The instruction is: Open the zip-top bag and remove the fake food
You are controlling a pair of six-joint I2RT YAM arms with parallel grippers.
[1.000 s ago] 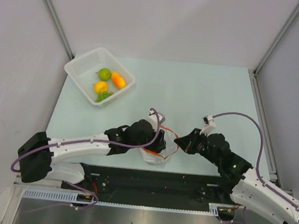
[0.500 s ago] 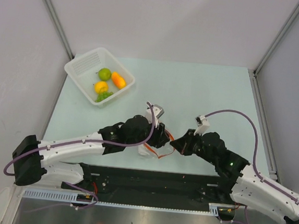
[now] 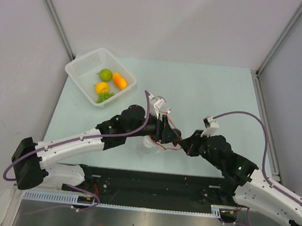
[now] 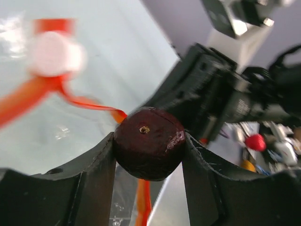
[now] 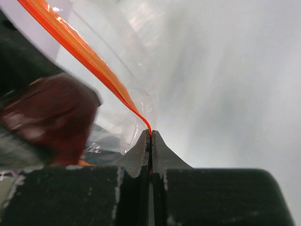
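Zip-top bag (image 3: 152, 143) open, near table's 6 o'clock edge. Right gripper (image 5: 151, 136) pinched tight on red zip strip (image 5: 80, 49). Left gripper (image 4: 148, 141) clamps dark round piece (image 4: 149, 151) by bag mouth. White slotted basket (image 3: 81, 67) at 10 o'clock holds green pear (image 3: 106, 75), carrot-like piece (image 3: 120, 81), yellow-orange fruit (image 3: 102, 87), green bits (image 3: 105, 96). Left to do: get dark piece to basket; probably last item.

The left arm (image 3: 79, 144) and right arm (image 3: 263, 189) share one build: white shell links joined by black housings, each rising from a blocky black base (image 3: 27, 163). A purple cable (image 3: 148, 107) trails along the left arm. A second purple cable (image 3: 246, 117) arcs over the right to a small white connector (image 3: 211, 123). The left tool (image 4: 149, 141) has matte black fingers (image 4: 91, 183) with scooped inner faces (edges faintly scuffed). The right tool (image 5: 151, 136) has black fingers (image 5: 117, 188) tapering to thin grey tips.
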